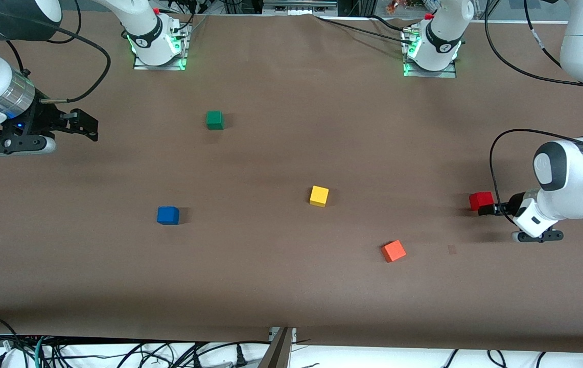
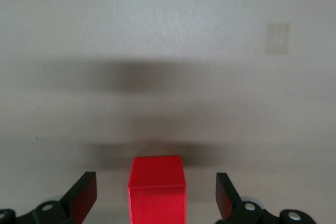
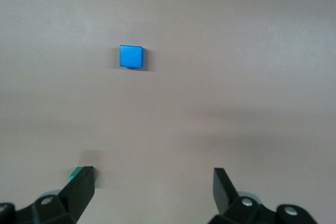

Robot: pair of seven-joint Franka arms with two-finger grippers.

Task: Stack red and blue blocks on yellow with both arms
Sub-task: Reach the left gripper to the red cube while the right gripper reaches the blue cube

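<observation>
Two tools, both released: the left tool (image 2: 156,195) straddles the red block (image 2: 157,192) without clenching; closing comes next. The right tool (image 3: 152,190) waits above the worktop (image 1: 271,286).

Brown matte table covering (image 1: 291,286) spanning the whole work surface, soft diffuse shadows across it, a small darker patch (image 1: 452,249) toward the left arm's end, tangled black cables (image 1: 117,355) on a white ledge along the nearest edge, metal bracket (image 1: 281,347) at mid-edge.

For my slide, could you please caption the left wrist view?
Open left gripper straddles the red block on the brown table.
</observation>
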